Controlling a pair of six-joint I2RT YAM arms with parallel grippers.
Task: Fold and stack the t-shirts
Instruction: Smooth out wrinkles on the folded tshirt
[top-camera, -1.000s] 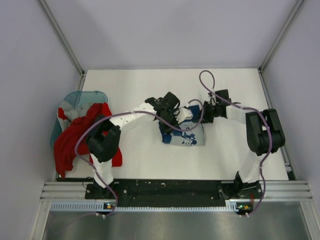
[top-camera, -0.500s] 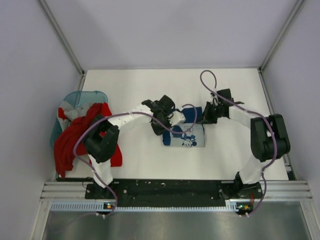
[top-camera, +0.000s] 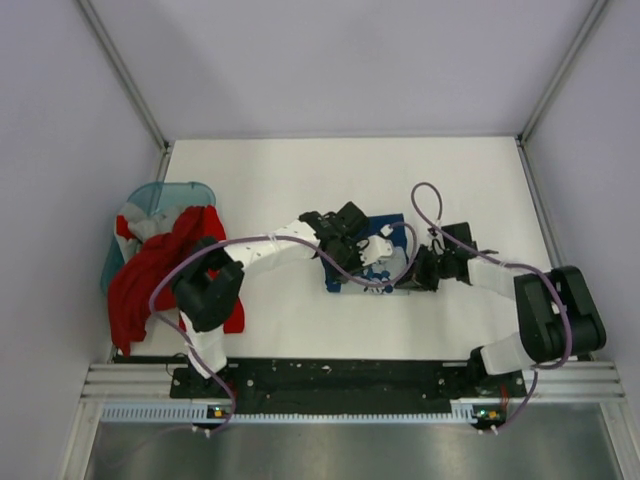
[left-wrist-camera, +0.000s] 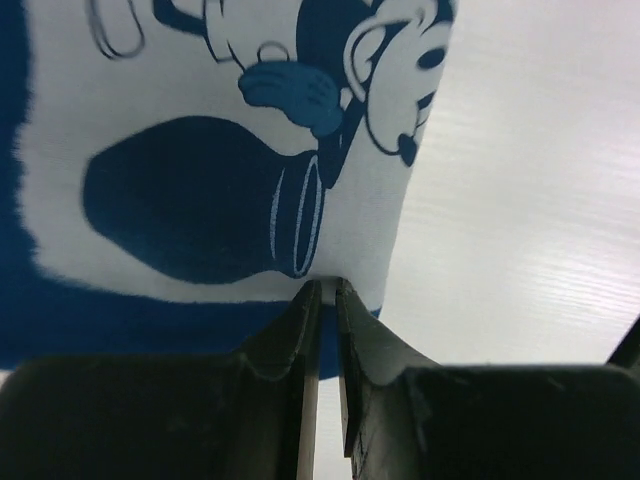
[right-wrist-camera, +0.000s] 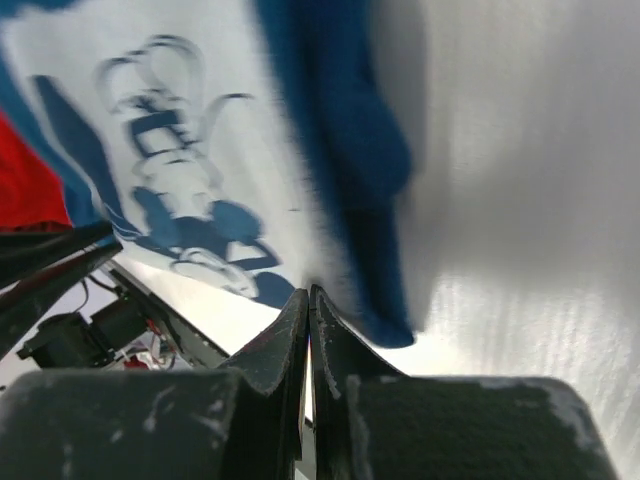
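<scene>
Folding step: the navy shirt (top-camera: 388, 224) lies mid-desk, part folded. The left claw (left-wrist-camera: 327, 285) is shut and empty over it, and the right claw (right-wrist-camera: 308, 292) is shut and empty at its right side. Next, I judge, both edges must be gripped, travel together and land flat. The red shirt (top-camera: 150, 275) waits at the desk's left edge.

I see the navy t-shirt (top-camera: 388, 225), white cartoon print up, folded into a small rectangle at the frame's centre. My left pincer (left-wrist-camera: 325, 285) and right pincer (right-wrist-camera: 308, 292) are shut and empty at the shirt. The red t-shirt (top-camera: 150, 280) lies crumpled at far left, touching the bunched grey-white t-shirt (top-camera: 133, 220) at its upper edge.
</scene>
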